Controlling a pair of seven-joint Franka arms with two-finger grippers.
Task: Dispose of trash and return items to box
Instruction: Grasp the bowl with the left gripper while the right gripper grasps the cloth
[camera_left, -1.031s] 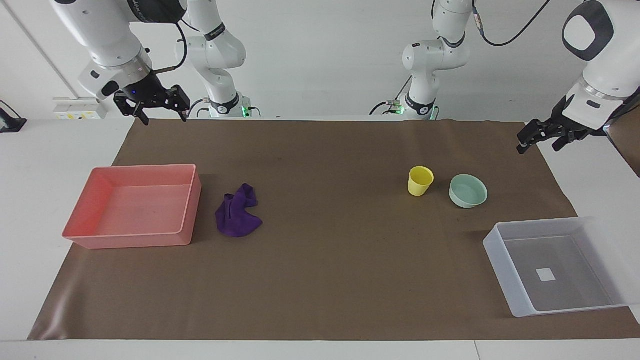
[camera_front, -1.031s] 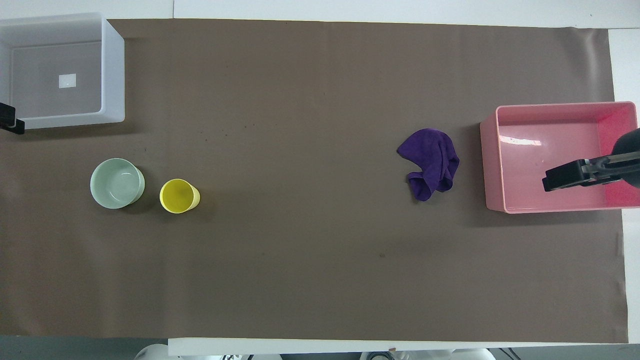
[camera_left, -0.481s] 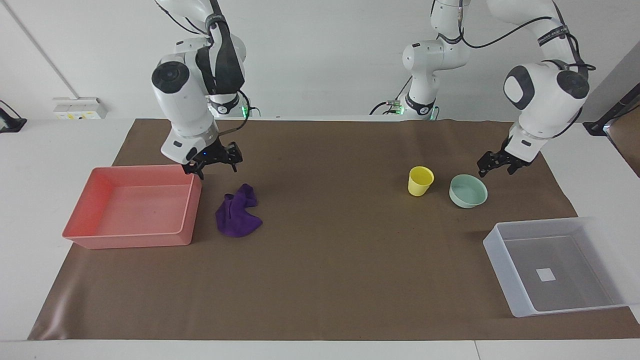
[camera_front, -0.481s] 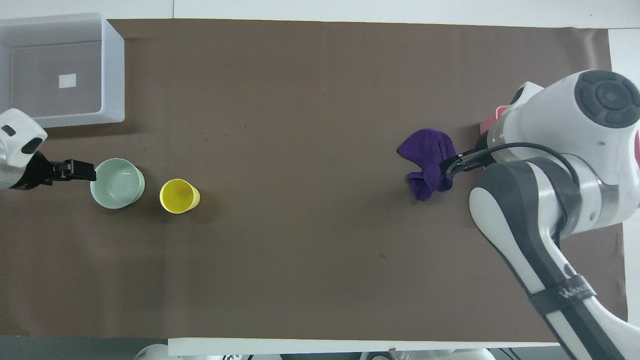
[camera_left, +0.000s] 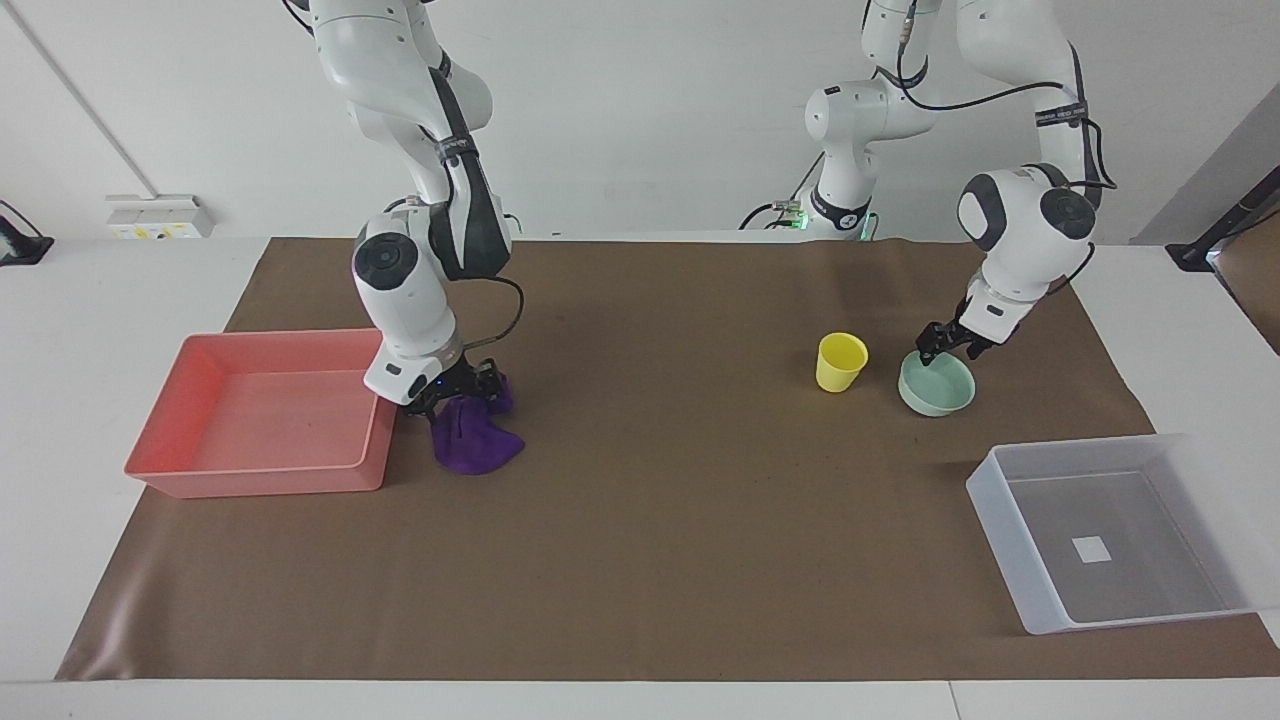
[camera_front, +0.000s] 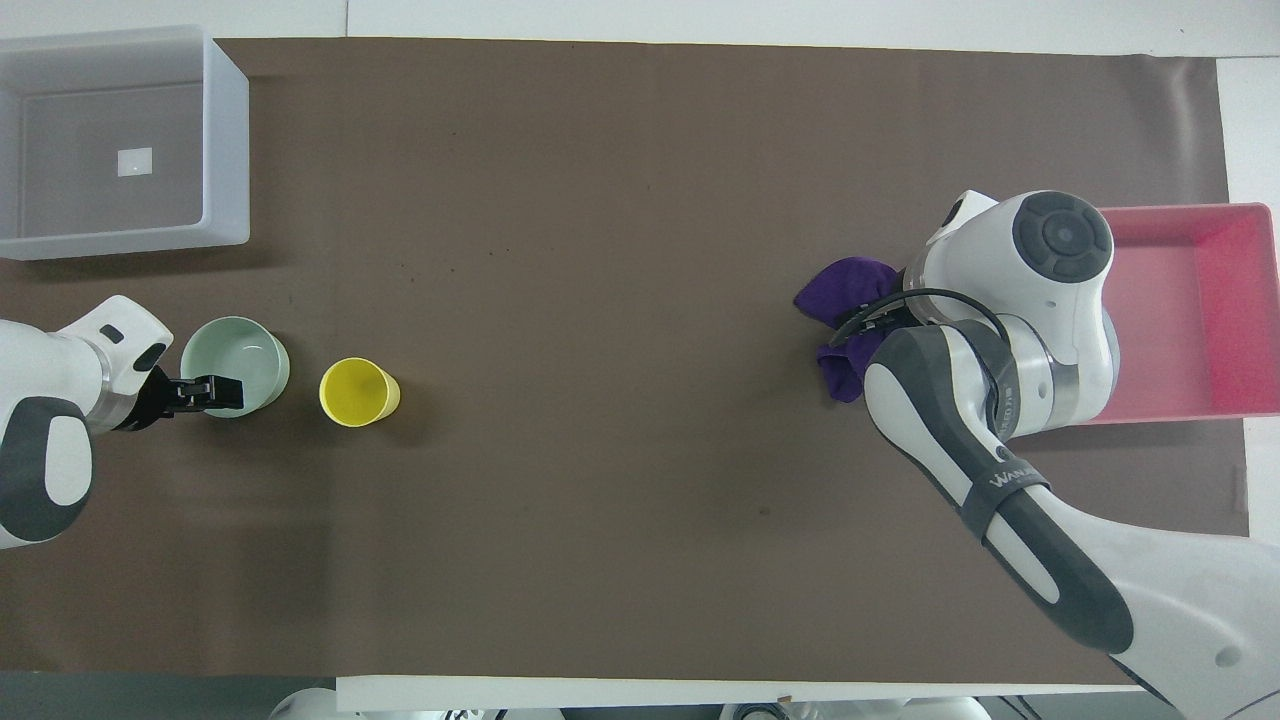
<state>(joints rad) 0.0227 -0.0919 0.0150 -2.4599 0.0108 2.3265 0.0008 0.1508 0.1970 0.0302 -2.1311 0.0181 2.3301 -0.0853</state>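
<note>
The purple rag (camera_left: 470, 443) lies on the brown mat beside the pink tray; it also shows in the overhead view (camera_front: 848, 288). My right gripper (camera_left: 455, 392) is down on the rag's middle, fingers open around the cloth; from overhead my arm's wrist hides it. The mint-green bowl (camera_left: 937, 387) (camera_front: 235, 362) and yellow cup (camera_left: 841, 362) (camera_front: 358, 392) stand side by side. My left gripper (camera_left: 942, 349) (camera_front: 212, 392) is open at the bowl's rim, on its robot-side edge. The translucent box (camera_left: 1000, 535) (camera_front: 228, 150) stands empty.
The pink tray (camera_left: 260, 478) (camera_front: 1200, 310) stands empty at the right arm's end, close to the rag and my right wrist. The brown mat (camera_left: 660, 500) covers the table between the two groups. The box stands at the left arm's end, farther from the robots than the bowl.
Both arms came down from high by the table's ends. The right gripper dropped onto the rag's middle. The left gripper reached the bowl's rim. Rag, bowl and cup have not moved.
</note>
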